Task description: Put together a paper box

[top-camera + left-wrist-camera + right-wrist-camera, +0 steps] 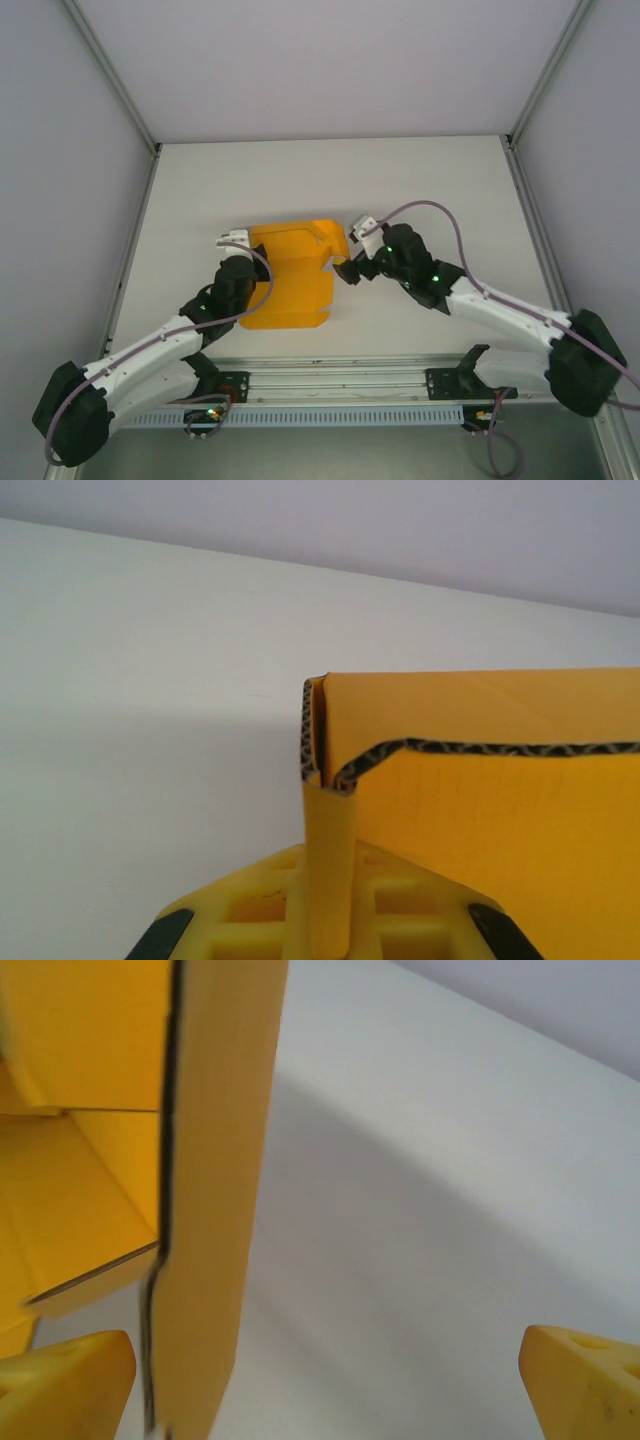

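Observation:
The orange-yellow paper box lies partly folded in the middle of the table, with its far wall raised. At the box's far left corner my left gripper is shut on a narrow card flap; the corrugated edge of the box rises just beyond its yellow pads. My right gripper sits at the box's right side and is open. In the right wrist view a tall card wall stands between its spread fingers, close to the left one, and touches neither pad.
The white table is enclosed by grey walls on the left, back and right. An aluminium rail carrying both arm bases runs along the near edge. Purple cables loop over both arms.

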Robot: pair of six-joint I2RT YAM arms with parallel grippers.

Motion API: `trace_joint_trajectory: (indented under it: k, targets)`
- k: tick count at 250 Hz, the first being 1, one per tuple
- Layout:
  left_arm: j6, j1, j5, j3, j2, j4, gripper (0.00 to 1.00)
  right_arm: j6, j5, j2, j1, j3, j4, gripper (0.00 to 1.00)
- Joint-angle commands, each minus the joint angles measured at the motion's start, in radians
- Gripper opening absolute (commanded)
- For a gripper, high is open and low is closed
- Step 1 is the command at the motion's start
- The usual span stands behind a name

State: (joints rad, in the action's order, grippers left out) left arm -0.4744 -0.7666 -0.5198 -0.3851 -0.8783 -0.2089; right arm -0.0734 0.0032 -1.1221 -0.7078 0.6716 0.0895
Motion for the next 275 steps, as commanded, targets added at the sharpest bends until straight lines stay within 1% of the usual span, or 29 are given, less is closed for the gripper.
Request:
trace_joint_trajectory:
  k: [1, 18, 32, 56, 74, 90, 112, 133, 163, 176, 188, 198, 204, 216, 229, 239, 256, 269, 275]
  targets:
    - [-0.005, 0.004, -0.007, -0.003, 0.027, 0.004, 0.00, 0.047, -0.061, 0.142, -0.002, -0.042, -0.056, 1.00]
    - [-0.007, 0.008, 0.002, 0.003, 0.030, -0.003, 0.00, 0.067, -0.082, 0.225, 0.009, -0.068, -0.083, 1.00]
    - [-0.004, 0.011, 0.017, 0.003, 0.029, -0.006, 0.00, 0.098, -0.062, 0.287, 0.026, -0.093, -0.074, 1.00]
    - [-0.001, 0.013, 0.032, 0.000, 0.029, -0.009, 0.00, 0.176, -0.045, 0.355, 0.102, -0.116, -0.046, 1.00]
    - [0.003, 0.015, 0.044, 0.003, 0.027, -0.016, 0.00, 0.239, -0.057, 0.349, 0.167, -0.112, -0.024, 0.99]
    - [0.008, 0.014, 0.057, 0.003, 0.025, -0.021, 0.00, 0.256, -0.145, 0.300, 0.208, -0.083, -0.029, 0.94]
    - [0.012, 0.014, 0.072, 0.003, 0.027, -0.025, 0.00, 0.256, -0.225, 0.195, 0.213, -0.026, -0.038, 0.89]
    - [0.011, 0.013, 0.069, 0.005, 0.027, -0.030, 0.00, 0.253, -0.277, 0.093, 0.212, 0.033, -0.047, 0.84]
    - [0.009, 0.014, 0.066, 0.001, 0.023, -0.037, 0.00, 0.241, -0.428, -0.025, 0.205, 0.099, -0.039, 0.78]
    - [0.008, 0.014, 0.064, 0.002, 0.020, -0.040, 0.00, 0.252, -0.474, -0.066, 0.192, 0.125, -0.035, 0.77]
    - [0.007, 0.012, 0.061, 0.006, 0.017, -0.048, 0.00, 0.270, -0.513, -0.104, 0.178, 0.143, -0.026, 0.71]
    - [0.004, 0.013, 0.058, 0.007, 0.012, -0.053, 0.00, 0.285, -0.548, -0.131, 0.167, 0.152, -0.005, 0.68]
    - [0.002, 0.013, 0.055, 0.008, 0.009, -0.056, 0.00, 0.299, -0.561, -0.146, 0.159, 0.151, 0.015, 0.67]
    - [0.001, 0.013, 0.055, 0.007, 0.005, -0.058, 0.00, 0.318, -0.583, -0.176, 0.143, 0.151, 0.054, 0.60]
    - [-0.003, 0.012, 0.052, 0.004, 0.001, -0.057, 0.00, 0.329, -0.598, -0.206, 0.125, 0.155, 0.083, 0.58]
    - [-0.005, 0.012, 0.054, 0.003, -0.003, -0.059, 0.00, 0.333, -0.589, -0.229, 0.110, 0.162, 0.094, 0.55]
    - [-0.008, 0.012, 0.058, 0.000, -0.006, -0.066, 0.00, 0.335, -0.555, -0.262, 0.087, 0.181, 0.096, 0.53]
    - [-0.008, 0.013, 0.063, -0.001, -0.010, -0.067, 0.00, 0.336, -0.524, -0.268, 0.073, 0.192, 0.103, 0.50]
    - [-0.010, 0.012, 0.064, -0.001, -0.011, -0.069, 0.00, 0.336, -0.514, -0.295, 0.069, 0.195, 0.111, 0.49]
